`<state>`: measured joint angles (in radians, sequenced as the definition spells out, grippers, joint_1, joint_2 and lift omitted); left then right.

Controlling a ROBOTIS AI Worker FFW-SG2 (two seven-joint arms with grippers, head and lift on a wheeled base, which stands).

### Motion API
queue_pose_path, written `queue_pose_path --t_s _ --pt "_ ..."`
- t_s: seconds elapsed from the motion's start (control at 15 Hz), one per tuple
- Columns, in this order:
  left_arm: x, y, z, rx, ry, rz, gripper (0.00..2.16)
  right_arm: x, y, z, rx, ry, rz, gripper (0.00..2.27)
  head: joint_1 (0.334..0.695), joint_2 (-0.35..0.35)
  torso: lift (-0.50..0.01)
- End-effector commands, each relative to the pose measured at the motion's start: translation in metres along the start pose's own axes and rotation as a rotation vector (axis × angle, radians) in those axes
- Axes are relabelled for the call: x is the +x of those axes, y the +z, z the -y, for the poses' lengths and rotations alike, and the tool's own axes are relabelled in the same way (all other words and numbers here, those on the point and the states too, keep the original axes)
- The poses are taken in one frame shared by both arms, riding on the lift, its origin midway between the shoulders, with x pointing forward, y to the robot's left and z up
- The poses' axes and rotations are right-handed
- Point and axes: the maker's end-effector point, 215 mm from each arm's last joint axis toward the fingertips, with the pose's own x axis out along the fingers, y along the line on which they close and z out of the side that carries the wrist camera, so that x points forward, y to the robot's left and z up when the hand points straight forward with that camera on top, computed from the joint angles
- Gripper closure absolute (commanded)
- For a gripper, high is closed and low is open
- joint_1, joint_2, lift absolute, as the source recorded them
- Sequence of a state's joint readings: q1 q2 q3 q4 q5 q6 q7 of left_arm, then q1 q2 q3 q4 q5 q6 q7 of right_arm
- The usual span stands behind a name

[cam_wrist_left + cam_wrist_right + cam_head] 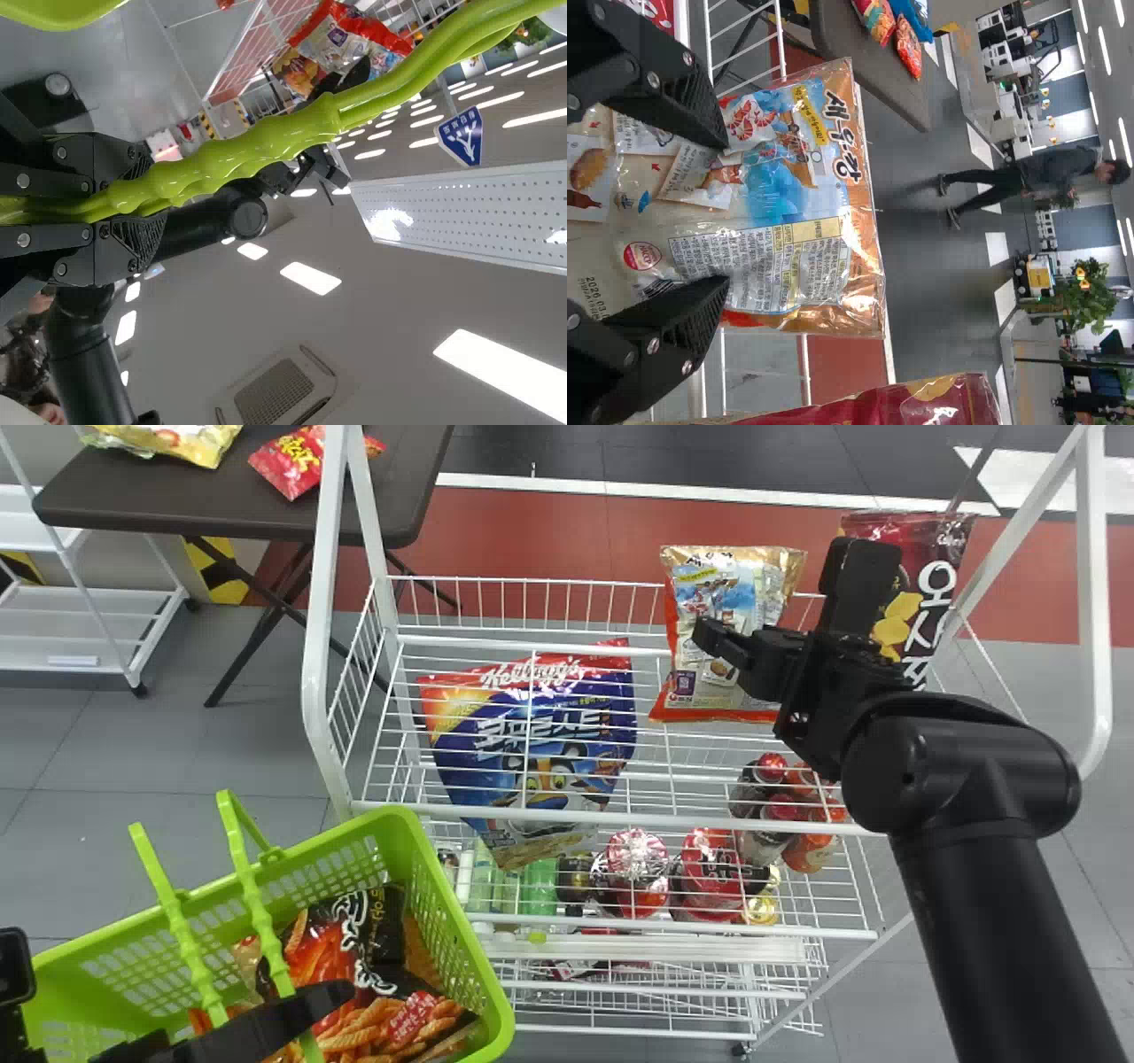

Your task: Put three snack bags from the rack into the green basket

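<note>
The right arm (pixel 983 850) was all black, smooth and round like a fat pipe, with a big round joint (pixel 957 766) near its end. The right gripper (pixel 771 598) was black too, with lots of boxy bits. Its fingers (pixel 664 97) were shaped like wedges, with thin ridges on the inside and shiny round screws (pixel 653 80) on the sides. The left gripper (pixel 292 1010) was black as well, with flat bars, silver screws and little lines on its pads (pixel 146 237).
</note>
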<state>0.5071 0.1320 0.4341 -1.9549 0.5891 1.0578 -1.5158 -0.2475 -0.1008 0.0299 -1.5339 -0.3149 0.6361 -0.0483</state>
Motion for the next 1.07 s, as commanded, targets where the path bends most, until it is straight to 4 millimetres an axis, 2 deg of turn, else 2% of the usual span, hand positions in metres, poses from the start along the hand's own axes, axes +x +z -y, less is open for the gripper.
queue_pose_path --t_s 0.0,0.33,0.73,0.87,1.0 --pt "-0.001 0.0 0.0 -0.003 0.002 0.005 2.15 -0.008 -0.013 0.002 0.002 0.005 -0.032 2.25 0.695 -0.05 0.0" --pt "0.001 0.0 0.0 0.0 0.0 0.002 2.15 -0.041 -0.004 -0.018 0.075 0.119 -0.03 2.25 0.695 -0.041 0.0" --pt "0.0 -0.001 -0.001 -0.003 0.001 0.003 2.15 -0.093 0.014 -0.067 0.098 0.259 -0.024 2.25 0.695 -0.009 0.0" --pt "-0.001 -0.001 -0.002 -0.005 0.004 0.006 2.15 -0.122 0.001 -0.095 0.139 0.359 -0.086 2.25 0.695 0.016 0.0" --pt "0.0 -0.001 -0.002 -0.007 0.002 0.009 2.15 -0.153 -0.025 -0.124 0.19 0.466 -0.174 2.25 0.695 0.037 0.0"
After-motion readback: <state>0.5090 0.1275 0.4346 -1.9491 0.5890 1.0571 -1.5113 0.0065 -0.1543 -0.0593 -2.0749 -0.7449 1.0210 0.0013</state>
